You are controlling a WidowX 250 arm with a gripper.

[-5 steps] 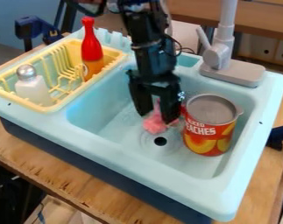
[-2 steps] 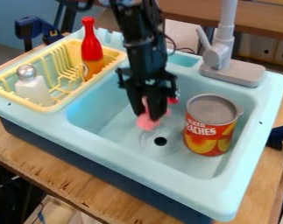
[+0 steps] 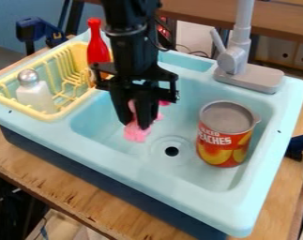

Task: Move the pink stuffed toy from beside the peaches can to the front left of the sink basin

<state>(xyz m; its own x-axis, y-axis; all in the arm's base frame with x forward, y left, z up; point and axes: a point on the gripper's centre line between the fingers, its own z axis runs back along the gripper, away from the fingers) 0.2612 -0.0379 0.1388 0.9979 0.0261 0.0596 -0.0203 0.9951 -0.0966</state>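
Jaws of the gripper (image 3: 134, 125) closed around a pink object (image 3: 136, 132), held over the left part of the sink basin (image 3: 225, 183). Can (image 3: 225, 134) stands in the basin's right part. Farther left: yellow rack (image 3: 39, 115) with red bottle (image 3: 98, 49) and white shaker (image 3: 35, 93).

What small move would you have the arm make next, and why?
Probably a short, straight lift of the pincer. Its fingers hold the pink thing down inside the sink, below the rim, so raising it first would likely keep it off the walls in any sideways move.
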